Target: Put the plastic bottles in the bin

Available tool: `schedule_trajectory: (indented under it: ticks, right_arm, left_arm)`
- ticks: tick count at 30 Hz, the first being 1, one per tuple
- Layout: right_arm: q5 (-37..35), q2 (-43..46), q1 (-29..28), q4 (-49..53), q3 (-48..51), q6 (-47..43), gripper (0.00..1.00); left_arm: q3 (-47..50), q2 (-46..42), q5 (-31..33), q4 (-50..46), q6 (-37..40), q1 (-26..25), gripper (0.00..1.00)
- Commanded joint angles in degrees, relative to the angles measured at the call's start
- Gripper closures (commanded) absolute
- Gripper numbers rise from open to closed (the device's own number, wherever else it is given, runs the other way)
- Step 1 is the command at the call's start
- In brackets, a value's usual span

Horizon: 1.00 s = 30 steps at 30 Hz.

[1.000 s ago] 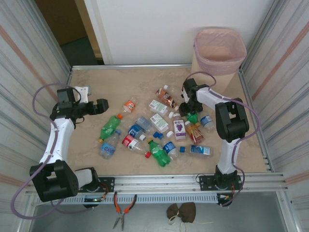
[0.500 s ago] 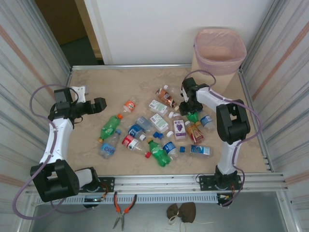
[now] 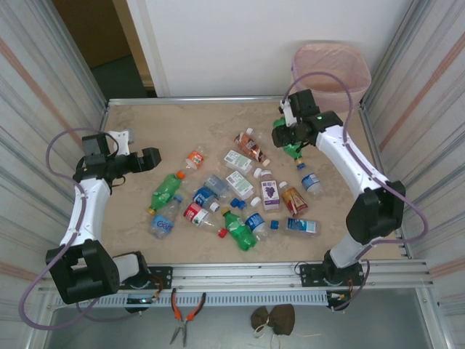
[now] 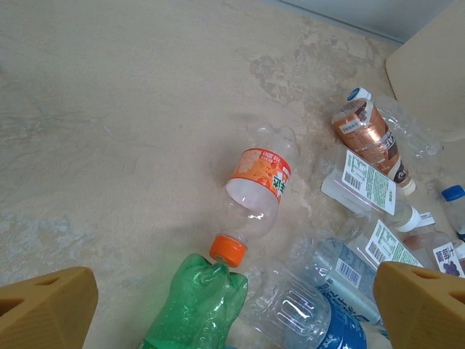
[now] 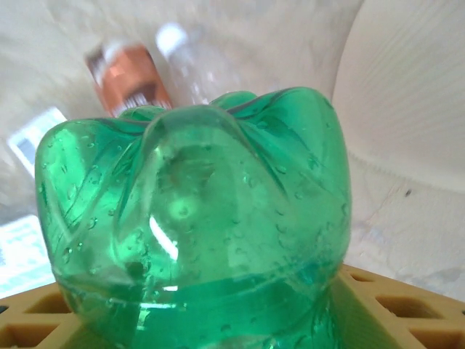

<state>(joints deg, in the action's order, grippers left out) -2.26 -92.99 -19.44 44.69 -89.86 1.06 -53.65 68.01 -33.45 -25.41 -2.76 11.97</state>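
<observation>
Since the frame a second ago our right hand [image 3: 289,138] has risen off the heap and swung toward the upper right of the top view, taking a green bottle [image 5: 196,211] with it. The left hand [image 3: 150,159] has hardly shifted. We see the right hand's jaws about half closed, clamped on that green bottle. In the right wrist view the bottle's lobed base faces the camera, seated between the yellow fingers [image 5: 407,305]. The bottle hangs below and left of the bin [image 3: 360,76] in the top view (not yet over its rim). The bin stands in the upper right corner, lined with a pinkish bag.

Our left hand is spread wide with nothing in it, at the left of the top view. In the left wrist view an orange bottle [image 4: 256,190] lies on its side on the surface well beyond the fingertips, cap pointing to the lower edge of the frame. The other bottles [image 3: 240,196] lie scattered across the middle of the surface [image 3: 182,123].
</observation>
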Motion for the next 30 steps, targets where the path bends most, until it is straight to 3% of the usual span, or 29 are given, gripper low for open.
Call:
schedule_trajectory:
  ticks: [1,14,30]
  right_arm:
    - [3.60,3.36,1.69,0.56,-4.55,1.70,0.36]
    - [10.54,0.96,13.84,-12.29,-20.93,7.96,0.37]
    - [11.77,-26.53,19.13,-9.07,-53.19,7.93,0.39]
  left_arm:
    - [0.12,-0.40,-1.73,0.71,-0.31,0.46,0.03]
    - [0.31,-0.76,-2.49,1.06,-0.09,0.45,0.03]
    - [0.74,-1.58,-1.80,1.68,0.32,0.51,0.04]
